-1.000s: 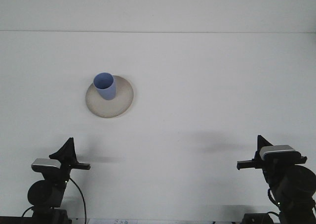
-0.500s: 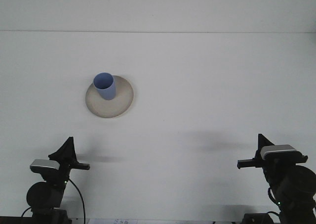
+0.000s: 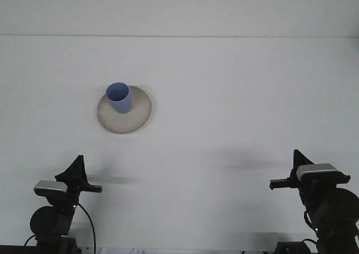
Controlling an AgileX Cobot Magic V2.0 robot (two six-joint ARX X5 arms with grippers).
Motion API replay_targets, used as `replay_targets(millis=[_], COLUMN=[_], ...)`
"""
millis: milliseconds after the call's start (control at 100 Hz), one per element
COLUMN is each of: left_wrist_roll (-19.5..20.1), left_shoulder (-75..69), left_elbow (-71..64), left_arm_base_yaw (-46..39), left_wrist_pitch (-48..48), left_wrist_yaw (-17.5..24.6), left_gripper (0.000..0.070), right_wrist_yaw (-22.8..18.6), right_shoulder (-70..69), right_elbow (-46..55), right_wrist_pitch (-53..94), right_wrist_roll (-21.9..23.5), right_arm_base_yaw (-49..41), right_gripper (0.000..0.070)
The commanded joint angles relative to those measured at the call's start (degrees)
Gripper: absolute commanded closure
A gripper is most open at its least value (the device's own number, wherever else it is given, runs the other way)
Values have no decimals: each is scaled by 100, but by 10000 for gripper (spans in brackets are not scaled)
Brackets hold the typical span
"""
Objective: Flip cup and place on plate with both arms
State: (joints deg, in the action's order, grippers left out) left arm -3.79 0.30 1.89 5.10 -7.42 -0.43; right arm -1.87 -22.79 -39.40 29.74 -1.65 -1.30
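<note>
Inspection of the front view, left to right: left gripper (image 3: pixel 77 175) sits low at the near left edge of the plain white table (image 3: pixel 235 97), dark fingers pointing up and away; whether they stand wide or narrow cannot be told, and nothing is held. Further back, left of centre, round beige ceramic plate (image 3: pixel 137 116) lies flat on the table; light blue plastic cup (image 3: pixel 119 97) stands upright on its back-left part, mouth up. Right gripper (image 3: pixel 287 172) sits low at the near right edge, well apart from plate and cup; its opening likewise cannot be told; it carries nothing.
</note>
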Motion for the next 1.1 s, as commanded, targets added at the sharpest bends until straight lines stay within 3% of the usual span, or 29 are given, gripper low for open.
replay_targets(millis=[0, 200, 400, 590, 1090], left_wrist_roll=[-15, -15, -15, -17, -15], left_shoulder=[-11, -11, -11, -11, -11], left_elbow=[-107, -107, -107, -107, -105], left_arm_base_yaw=[4, 4, 4, 4, 4], left_wrist_pitch=[-81, -81, -81, -76, -59], left_wrist_yaw=[24, 24, 24, 24, 24], left_gripper=[687, 686, 687, 687, 687], right_wrist_yaw=[79, 55, 50, 42, 59], right_shoulder=[142, 1335, 2304, 2271, 2273], right_elbow=[243, 2022, 3093, 3864, 3866], right_wrist_pitch=[-361, -2872, -3128, -4081, -3832], right_wrist_roll=[39, 37, 35, 39, 37], right_arm_base_yaw=[-26, -24, -24, -24, -24], right_gripper=[700, 700, 700, 700, 700])
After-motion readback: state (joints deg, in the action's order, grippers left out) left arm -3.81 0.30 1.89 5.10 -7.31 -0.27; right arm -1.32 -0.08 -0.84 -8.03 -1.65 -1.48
